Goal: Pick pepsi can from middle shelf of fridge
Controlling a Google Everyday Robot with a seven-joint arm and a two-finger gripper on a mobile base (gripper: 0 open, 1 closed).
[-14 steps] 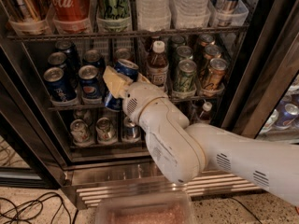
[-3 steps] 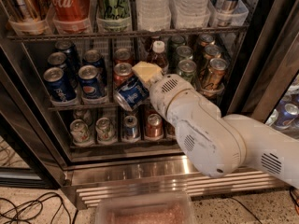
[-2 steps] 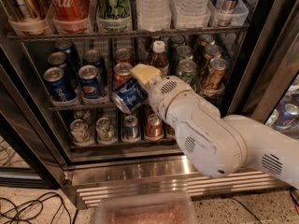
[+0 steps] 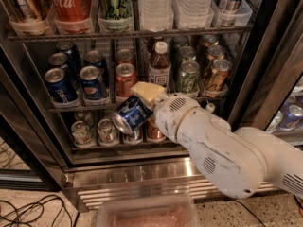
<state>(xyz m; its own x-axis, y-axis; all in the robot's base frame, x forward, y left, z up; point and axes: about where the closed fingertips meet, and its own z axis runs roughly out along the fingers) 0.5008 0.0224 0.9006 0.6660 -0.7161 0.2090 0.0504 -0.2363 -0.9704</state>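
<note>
My gripper [image 4: 138, 109] is shut on a blue pepsi can [image 4: 131, 116], holding it tilted on its side in front of the fridge [image 4: 265, 60], just below the front rail of the middle shelf [image 4: 80, 109]. One cream finger [image 4: 147, 91] lies over the can's top. More blue pepsi cans [image 4: 93, 82] stand on the left of the middle shelf, next to an orange-red can [image 4: 125, 77], a white-capped bottle [image 4: 159, 67] and green-labelled cans [image 4: 188, 76]. My white arm [image 4: 222, 150] reaches in from the lower right.
The top rack holds a Coca-Cola can [image 4: 71, 4] and tall bottles [image 4: 154, 6]. The bottom shelf holds several cans [image 4: 108, 131]. A ribbed steel base panel [image 4: 132, 186] sits below. A clear tray [image 4: 147, 216] is at the bottom. Cables [image 4: 28, 212] lie on the floor at left.
My gripper now holds a pepsi can and has drawn it out and slightly down from the middle shelf; 4.7 s ago it was reaching in among the cans further left.
</note>
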